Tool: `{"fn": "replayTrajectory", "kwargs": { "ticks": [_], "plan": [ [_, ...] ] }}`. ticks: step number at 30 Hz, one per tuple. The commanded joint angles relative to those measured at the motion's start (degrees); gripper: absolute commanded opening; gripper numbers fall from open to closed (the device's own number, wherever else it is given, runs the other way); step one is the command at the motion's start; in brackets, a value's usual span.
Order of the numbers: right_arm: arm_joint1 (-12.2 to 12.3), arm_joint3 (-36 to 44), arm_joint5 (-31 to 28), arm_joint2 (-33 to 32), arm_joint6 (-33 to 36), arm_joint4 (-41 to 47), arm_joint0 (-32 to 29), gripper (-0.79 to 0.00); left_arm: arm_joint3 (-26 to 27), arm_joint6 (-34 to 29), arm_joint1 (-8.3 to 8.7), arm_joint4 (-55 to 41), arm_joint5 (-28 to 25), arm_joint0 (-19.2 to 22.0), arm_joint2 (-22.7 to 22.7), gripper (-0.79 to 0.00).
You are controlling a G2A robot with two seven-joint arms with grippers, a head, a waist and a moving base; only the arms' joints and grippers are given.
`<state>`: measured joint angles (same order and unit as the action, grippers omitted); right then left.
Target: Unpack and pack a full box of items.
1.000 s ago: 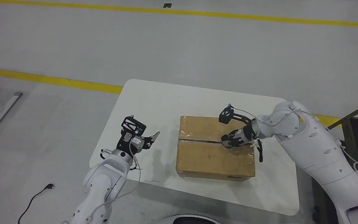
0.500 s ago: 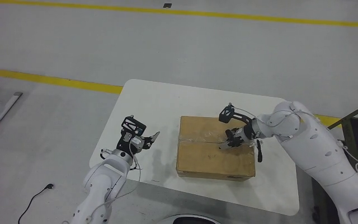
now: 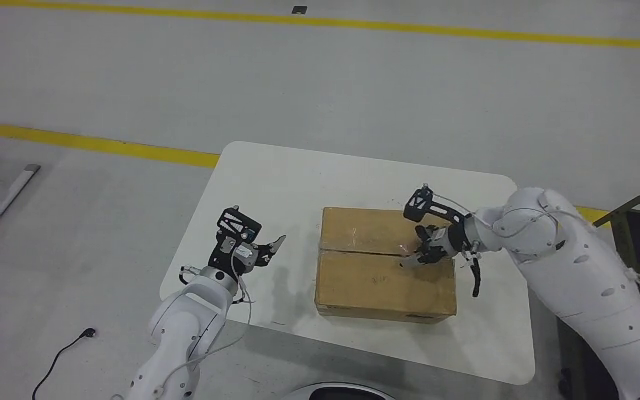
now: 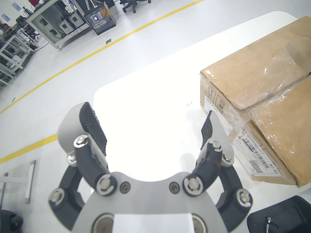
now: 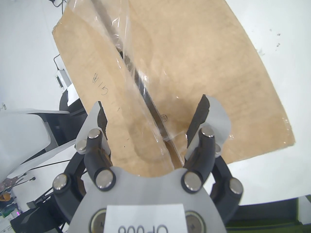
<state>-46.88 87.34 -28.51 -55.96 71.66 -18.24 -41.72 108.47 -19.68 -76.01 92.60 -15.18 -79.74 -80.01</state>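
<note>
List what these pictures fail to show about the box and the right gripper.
- Contents of the box: closed flaps hide them, every view.
- Whether the seam tape is cut: right wrist view, wrinkles and glare mask it.
- Whether the right gripper touches the box: too small in the top view.
- Far end of the box: left wrist view, cut off by the frame edge.

I see a brown cardboard box [image 3: 385, 263] lying flat on the desk [image 3: 280, 190], flaps closed, clear tape along its seam.
</note>
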Motion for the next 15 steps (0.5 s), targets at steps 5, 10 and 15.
{"fn": "replayTrajectory", "kwargs": {
  "ticks": [5,10,15],
  "plan": [
    [1.9,5.9,-3.2,-5.6,-11.0,-8.2,-7.9,-0.099,0.0,0.0,0.0,0.0,0.0,0.0,0.0,0.0],
    [3.1,11.0,-3.8,-9.9,-19.8,-16.8,-15.0,-0.089,0.0,0.0,0.0,0.0,0.0,0.0,0.0,0.0],
    [4.2,15.7,-3.3,-15.0,-26.5,-21.8,-21.5,-0.117,0.0,0.0,0.0,0.0,0.0,0.0,0.0,0.0]
  ]
}}
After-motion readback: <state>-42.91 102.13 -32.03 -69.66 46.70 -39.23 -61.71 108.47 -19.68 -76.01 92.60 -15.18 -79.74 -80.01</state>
